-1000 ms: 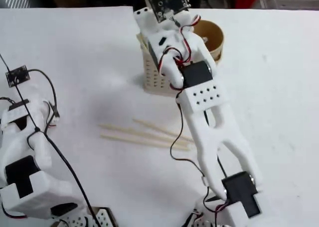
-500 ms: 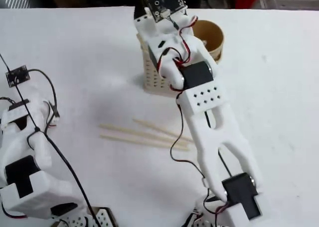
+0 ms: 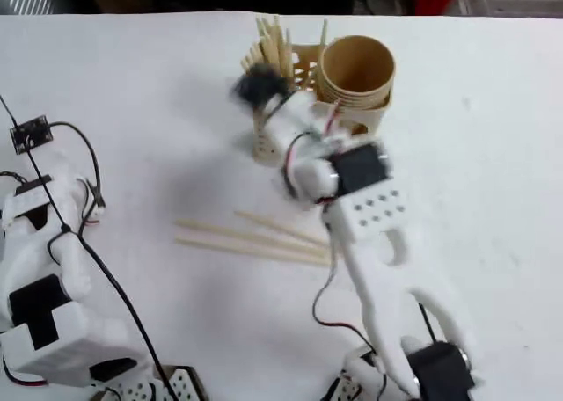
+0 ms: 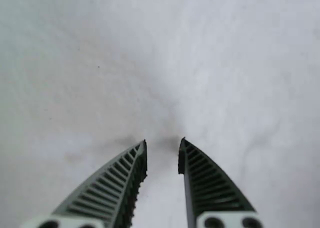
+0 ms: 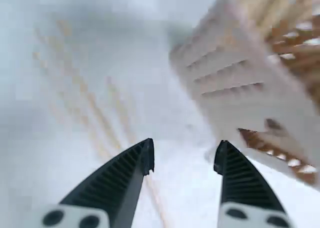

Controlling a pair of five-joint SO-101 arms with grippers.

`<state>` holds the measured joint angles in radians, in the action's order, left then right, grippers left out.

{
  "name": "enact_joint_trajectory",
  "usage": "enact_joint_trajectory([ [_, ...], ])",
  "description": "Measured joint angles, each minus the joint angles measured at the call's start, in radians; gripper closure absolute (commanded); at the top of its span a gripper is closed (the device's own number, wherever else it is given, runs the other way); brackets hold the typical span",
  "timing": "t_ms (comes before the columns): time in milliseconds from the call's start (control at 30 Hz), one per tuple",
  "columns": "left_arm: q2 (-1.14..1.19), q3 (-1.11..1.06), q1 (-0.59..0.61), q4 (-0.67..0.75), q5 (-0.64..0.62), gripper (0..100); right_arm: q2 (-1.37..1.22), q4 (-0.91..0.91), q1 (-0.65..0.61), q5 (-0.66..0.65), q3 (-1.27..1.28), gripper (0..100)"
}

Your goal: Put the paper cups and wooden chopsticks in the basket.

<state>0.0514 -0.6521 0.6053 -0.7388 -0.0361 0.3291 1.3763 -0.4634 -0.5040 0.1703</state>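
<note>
A cream slotted basket point(image 3: 274, 146) stands at the back middle of the table, with several wooden chopsticks point(image 3: 274, 42) upright in it and stacked brown paper cups point(image 3: 356, 71) in its right side. Three chopsticks point(image 3: 255, 240) lie flat on the table in front of it. My right gripper point(image 5: 183, 157) is open just in front of the basket point(image 5: 235, 88), above the loose chopsticks point(image 5: 95, 110); its arm point(image 3: 352, 185) stretches from the front edge. My left gripper point(image 4: 162, 150) points at bare table, its fingers a narrow gap apart and holding nothing; that arm point(image 3: 44, 269) rests at the left edge.
The white table point(image 3: 493, 155) is open to the right and to the far left of the basket. Black and red cables point(image 3: 88, 243) trail along the left arm near the front left corner.
The right arm has pulled back from over the basket toward the front, uncovering upright chopsticks and the cups. The left arm has stayed put.
</note>
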Motion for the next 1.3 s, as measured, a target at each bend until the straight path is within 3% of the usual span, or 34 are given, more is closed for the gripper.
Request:
enact_joint_trajectory([
  [200,0.0,0.0,0.0,0.0,0.0,88,-0.137,-0.23,-0.015,-0.295,0.407,79.3],
  [400,0.0,0.0,0.0,0.0,0.0,88,-0.29,-0.494,-0.023,-0.331,0.494,79.4],
  [500,0.0,0.0,0.0,0.0,0.0,88,-0.37,-0.559,-0.023,-0.334,0.489,85.6],
  [667,0.0,0.0,0.0,0.0,0.0,88,-0.434,-0.563,-0.021,-0.334,0.427,98.6],
  [1000,0.0,0.0,0.0,0.0,0.0,88,-0.379,-0.568,-0.021,-0.256,0.394,97.5],
  [1167,0.0,0.0,0.0,0.0,0.0,88,-0.229,-0.459,-0.026,-0.252,0.336,97.5],
  [1300,0.0,0.0,0.0,0.0,0.0,88,-0.078,-0.367,-0.029,-0.15,0.192,97.5],
])
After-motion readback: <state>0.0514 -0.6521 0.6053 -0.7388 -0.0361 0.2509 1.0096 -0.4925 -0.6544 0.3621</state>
